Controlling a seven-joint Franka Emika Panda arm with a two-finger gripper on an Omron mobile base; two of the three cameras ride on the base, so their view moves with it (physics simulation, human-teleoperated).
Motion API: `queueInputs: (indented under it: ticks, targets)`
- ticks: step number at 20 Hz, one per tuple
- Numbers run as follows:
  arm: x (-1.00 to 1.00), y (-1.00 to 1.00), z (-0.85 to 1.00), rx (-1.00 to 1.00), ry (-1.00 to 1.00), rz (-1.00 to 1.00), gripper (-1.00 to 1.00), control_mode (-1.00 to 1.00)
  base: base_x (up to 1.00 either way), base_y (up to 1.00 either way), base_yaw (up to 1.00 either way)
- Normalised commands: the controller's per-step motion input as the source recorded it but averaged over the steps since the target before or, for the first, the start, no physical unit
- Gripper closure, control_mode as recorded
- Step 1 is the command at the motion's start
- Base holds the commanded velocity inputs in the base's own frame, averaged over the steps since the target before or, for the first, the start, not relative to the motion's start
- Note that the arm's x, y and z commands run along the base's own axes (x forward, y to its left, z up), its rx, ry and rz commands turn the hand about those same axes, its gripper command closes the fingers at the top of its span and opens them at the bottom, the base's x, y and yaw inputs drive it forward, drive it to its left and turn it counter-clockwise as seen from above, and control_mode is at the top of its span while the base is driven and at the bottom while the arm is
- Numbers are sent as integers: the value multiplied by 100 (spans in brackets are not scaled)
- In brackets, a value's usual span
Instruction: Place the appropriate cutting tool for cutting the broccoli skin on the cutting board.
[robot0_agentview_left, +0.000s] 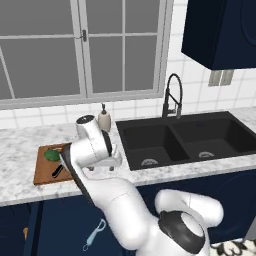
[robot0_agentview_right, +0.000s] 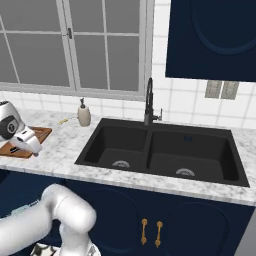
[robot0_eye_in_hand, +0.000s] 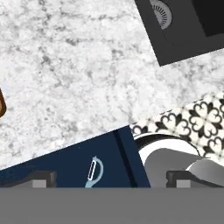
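Note:
The reddish-brown cutting board (robot0_agentview_left: 44, 172) lies on the marble counter at the left, and its corner shows in the hand view (robot0_eye_in_hand: 1, 103). The dark green broccoli (robot0_agentview_left: 51, 155) sits on its far part. On the board beside it lies the cutting tool (robot0_agentview_left: 57, 171); its black handle shows and my arm hides its blade. My gripper (robot0_agentview_left: 114, 163) hangs over the bare counter between board and sink, apart from the knife. It stands open (robot0_eye_in_hand: 111, 179) with nothing between its fingertips (robot0_eye_in_hand: 43, 178). From the right side the gripper (robot0_agentview_right: 33, 148) is in front of the board (robot0_agentview_right: 42, 132).
A black double sink (robot0_agentview_left: 185, 137) with a dark faucet (robot0_agentview_left: 172, 95) fills the counter's right. A soap dispenser (robot0_agentview_left: 104, 119) stands by the wall behind the hand. A light blue peeler (robot0_agentview_left: 94, 234) lies low by the dark blue cabinets, also in the hand view (robot0_eye_in_hand: 94, 171).

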Motion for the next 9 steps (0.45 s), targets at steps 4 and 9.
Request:
queueInputs:
  ticks: [4,9]
  targets:
    - [-100,-85,46,0,-8,4,-100,-100,0,0,0]
    - [-100,-86,49,5,-2,4,-100,-100,0,0,0]
